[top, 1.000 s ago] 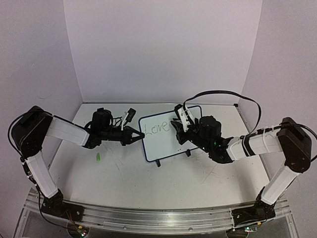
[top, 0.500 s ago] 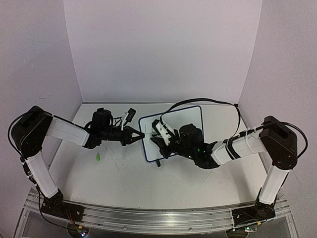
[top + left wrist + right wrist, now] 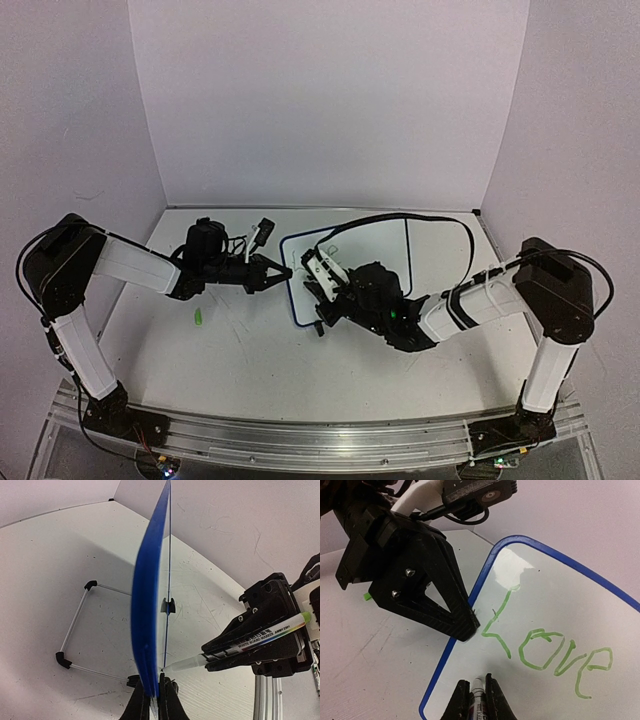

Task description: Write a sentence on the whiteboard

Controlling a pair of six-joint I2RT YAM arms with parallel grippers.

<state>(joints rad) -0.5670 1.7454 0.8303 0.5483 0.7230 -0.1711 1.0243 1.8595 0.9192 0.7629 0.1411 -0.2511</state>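
The whiteboard [image 3: 385, 248] stands tilted at mid-table, its blue rim [image 3: 485, 575] toward the left arm. My left gripper [image 3: 285, 272] is shut on its left edge; the wrist view shows the board edge-on [image 3: 147, 595] between the fingers [image 3: 172, 705]. My right gripper [image 3: 475, 685] is shut on a white marker [image 3: 478, 692] with a green end [image 3: 305, 616]. The marker tip [image 3: 167, 669] meets the board's lower left, below the "L". Of the sentence, only a green "Love" [image 3: 555, 652] shows. In the top view the right gripper [image 3: 326, 292] hides the writing.
A small green cap [image 3: 199, 317] lies on the table left of the board, below the left forearm. The board's wire stand [image 3: 75, 625] with black feet reaches out behind it. A cable [image 3: 440, 222] loops over the board from the right arm. White walls close the back and both sides.
My right gripper has carried the marker left and down across the board, from beside "Love" to the lower left area. The left gripper has kept its hold and place.
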